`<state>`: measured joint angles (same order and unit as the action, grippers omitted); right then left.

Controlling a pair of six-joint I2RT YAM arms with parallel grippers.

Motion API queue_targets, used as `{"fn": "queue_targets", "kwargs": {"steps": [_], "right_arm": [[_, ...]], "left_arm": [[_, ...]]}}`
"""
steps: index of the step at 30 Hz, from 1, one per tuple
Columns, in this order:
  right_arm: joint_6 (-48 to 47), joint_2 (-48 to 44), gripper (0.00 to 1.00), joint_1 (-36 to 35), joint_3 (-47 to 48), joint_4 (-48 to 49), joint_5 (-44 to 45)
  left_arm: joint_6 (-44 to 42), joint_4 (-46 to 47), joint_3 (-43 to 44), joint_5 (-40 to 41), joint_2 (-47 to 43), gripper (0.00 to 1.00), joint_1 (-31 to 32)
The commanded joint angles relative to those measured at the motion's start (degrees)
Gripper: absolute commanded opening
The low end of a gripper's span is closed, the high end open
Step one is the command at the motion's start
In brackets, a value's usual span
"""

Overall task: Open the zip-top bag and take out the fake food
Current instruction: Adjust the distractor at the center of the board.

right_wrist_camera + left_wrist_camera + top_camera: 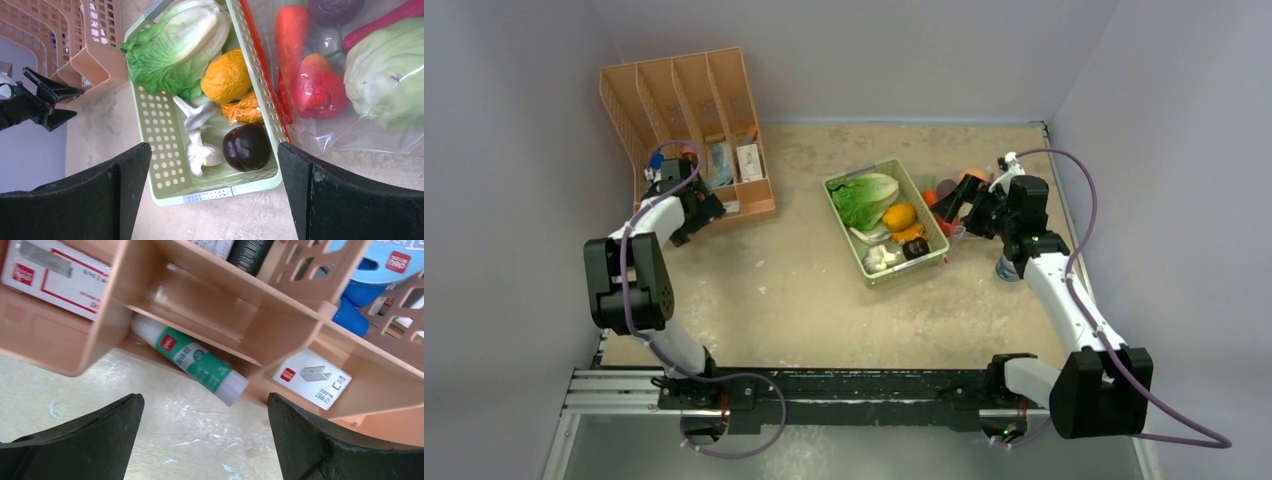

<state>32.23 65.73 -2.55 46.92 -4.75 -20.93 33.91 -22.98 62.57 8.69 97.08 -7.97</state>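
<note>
The zip-top bag [350,135] lies on the table against the right side of the pale-green tray [160,150], with its orange-red zip strip [260,65] along the tray wall. Inside it I see a pale-green cabbage [385,70], a carrot [292,35], a red bell pepper, a red chili [395,20] and a dark purple piece [332,7]. My right gripper [214,150] is open and empty above the tray's right wall, left of the bag. In the top view it [956,203] covers most of the bag [936,195]. My left gripper [205,399] is open and empty by the organizer.
The tray [854,245] holds a leafy lettuce [175,45], a yellow pepper [226,75], an orange piece, a dark plum [246,146] and white mushrooms. A peach-coloured desk organizer [689,120] stands back left; a glue stick [192,357] and staple boxes lie in it. Walls close in both sides.
</note>
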Motion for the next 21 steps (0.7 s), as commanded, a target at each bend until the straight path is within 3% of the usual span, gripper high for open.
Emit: {"fn": "queue_targets", "kwargs": {"steps": [1, 6, 15, 21], "right_arm": [[-1.6, 0.3, 1.00, 0.3, 1.4, 1.2, -0.6], [-4.0, 1.7, 1.00, 0.3, 1.9, -0.5, -0.4], [-7.0, 6.0, 1.00, 0.2, 2.9, -0.8, -4.7], [-9.3, 12.5, 1.00, 0.1, 7.8, -2.0, -6.3]], "left_arm": [[-2.1, -1.4, 0.4, 1.2, -3.2, 0.94, -0.8], [-3.1, 7.8, -6.9, -18.3, -9.3, 0.94, 0.3], [1.1, 8.5, -14.0, -24.7, -22.0, 0.94, 3.5], [1.8, 8.0, -14.1, -30.6, -24.7, 0.94, 5.9]]}}
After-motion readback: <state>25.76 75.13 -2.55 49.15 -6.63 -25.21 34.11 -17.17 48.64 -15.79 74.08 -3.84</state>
